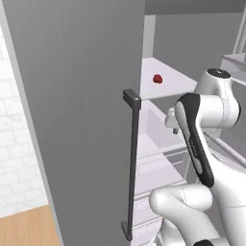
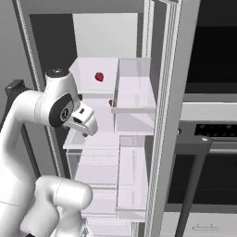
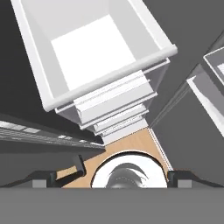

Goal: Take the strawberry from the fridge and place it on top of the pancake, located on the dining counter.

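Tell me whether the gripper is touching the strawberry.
Apart. The left base view shows the strawberry alone on the white fridge shelf, the arm well short of it.

Flat, even rendered light — no glare, only faint soft shadows — slightly blurred, coarse edges throughout.
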